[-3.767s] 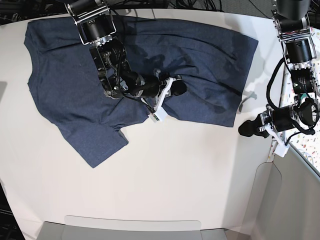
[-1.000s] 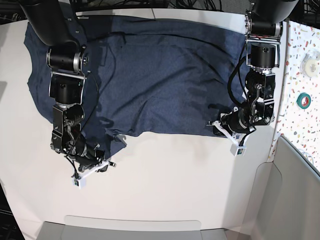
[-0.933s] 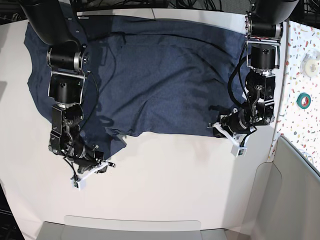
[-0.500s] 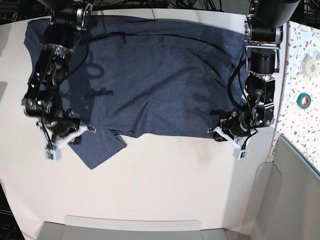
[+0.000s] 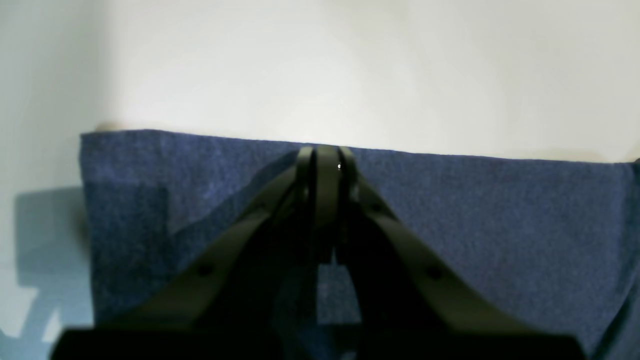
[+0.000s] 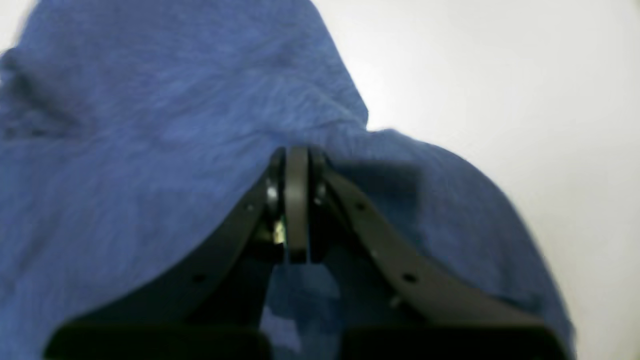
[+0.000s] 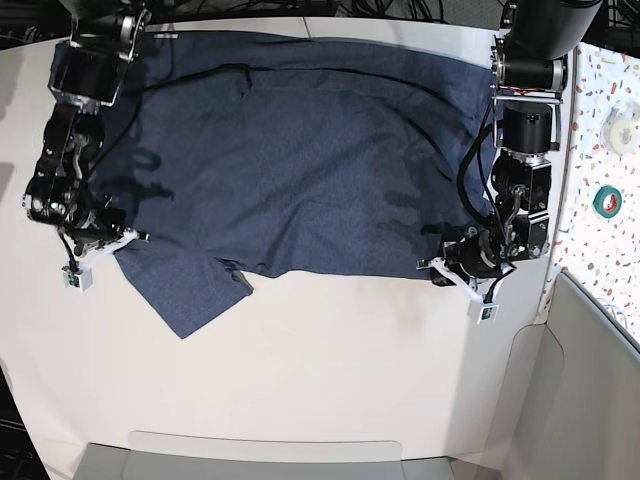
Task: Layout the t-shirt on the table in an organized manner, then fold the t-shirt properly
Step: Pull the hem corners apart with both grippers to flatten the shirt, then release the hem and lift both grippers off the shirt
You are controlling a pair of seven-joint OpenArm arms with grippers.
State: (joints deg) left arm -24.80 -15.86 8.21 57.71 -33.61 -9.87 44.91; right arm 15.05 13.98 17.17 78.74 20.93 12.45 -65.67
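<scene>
You have the t-shirt spread over the far half of the table, its top edge running close along the table's far rim. Its near hem runs roughly straight across the middle of the table, and one sleeve hangs down past that hem toward you at the base view's left. Below the hem the white tabletop lies bare all the way to the near edge, so that is your open room. At the base view's right, the shirt's side edge ends just short of the speckled strip, where a roll of green tape lies.

Your left gripper sits at the hem's corner nearest the speckled strip, jaws pressed together on the fabric edge, with white table just beyond the tips. Your right gripper is at the shirt's opposite side, by the sleeve, jaws likewise closed and hovering just over the cloth, holding nothing.
</scene>
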